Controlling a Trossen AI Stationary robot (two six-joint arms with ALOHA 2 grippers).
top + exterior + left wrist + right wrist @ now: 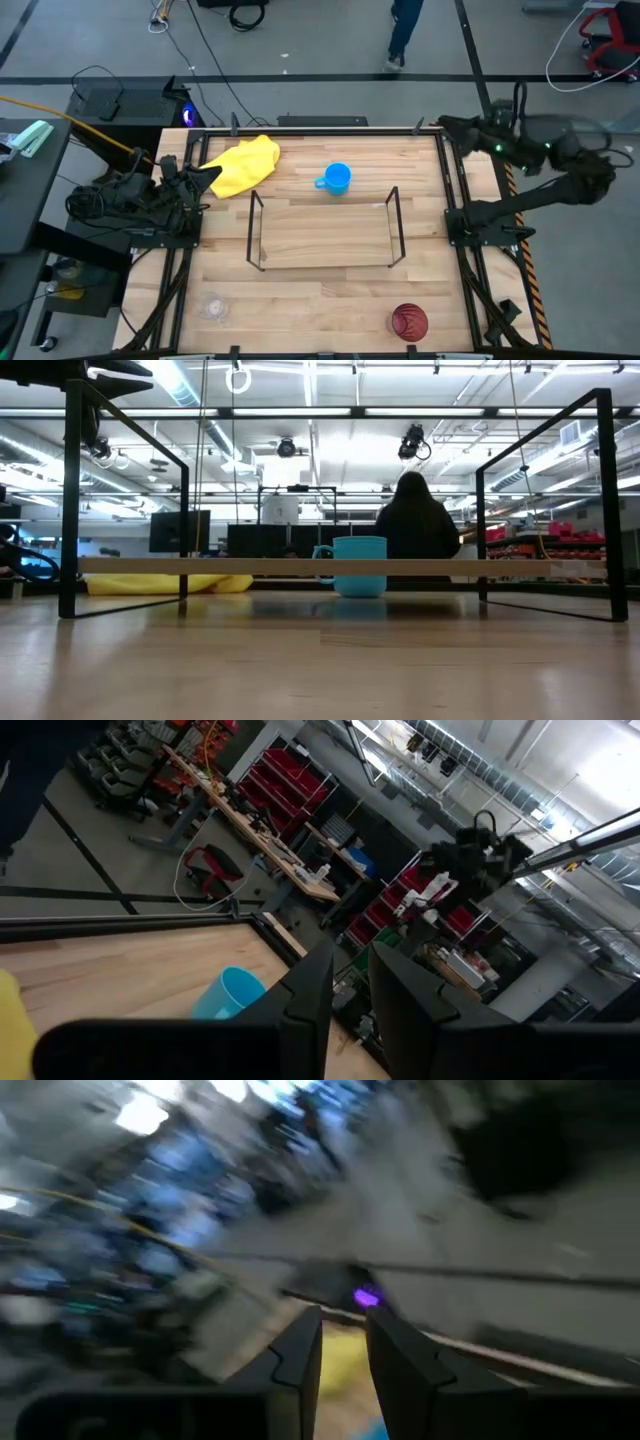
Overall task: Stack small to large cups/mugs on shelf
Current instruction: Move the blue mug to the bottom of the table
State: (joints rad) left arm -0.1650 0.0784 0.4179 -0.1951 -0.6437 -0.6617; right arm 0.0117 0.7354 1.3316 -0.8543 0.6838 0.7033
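While the left arm is resting and the right arm is moving at the frame's edges, the left claw (210, 176) and right claw (447, 124) are showing narrow gaps; the blue mug (336, 179) is sitting above the wire shelf (325, 229); the red cup (408, 321) is standing at lower right.

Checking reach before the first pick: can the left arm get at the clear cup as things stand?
Probably yes. The clear cup stands alone on the left arm's side of the table, outside the shelf. The left gripper, parked by the yellow cloth, has nothing between.
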